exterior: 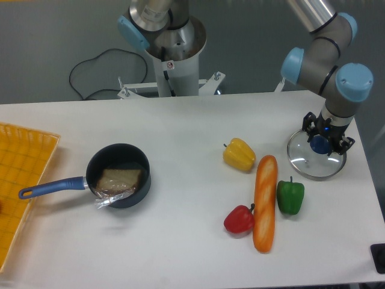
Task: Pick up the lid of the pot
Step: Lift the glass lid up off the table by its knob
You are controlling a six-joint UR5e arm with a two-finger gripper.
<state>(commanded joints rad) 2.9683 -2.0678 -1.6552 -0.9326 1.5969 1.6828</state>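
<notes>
A round glass pot lid [314,159] with a metal rim lies flat on the white table at the far right. My gripper [323,144] points straight down over the lid's centre, its dark fingers on either side of the blue knob [320,145]. The fingers look close around the knob, but I cannot tell whether they are pressed on it. The lid rests on the table. A dark saucepan [119,174] with a blue handle stands at the left, holding a wrapped sandwich.
A yellow pepper [239,154], a baguette [264,203], a green pepper [290,196] and a red pepper [240,220] lie left of and below the lid. An orange tray [21,180] sits at the left edge. The robot base [171,54] stands behind.
</notes>
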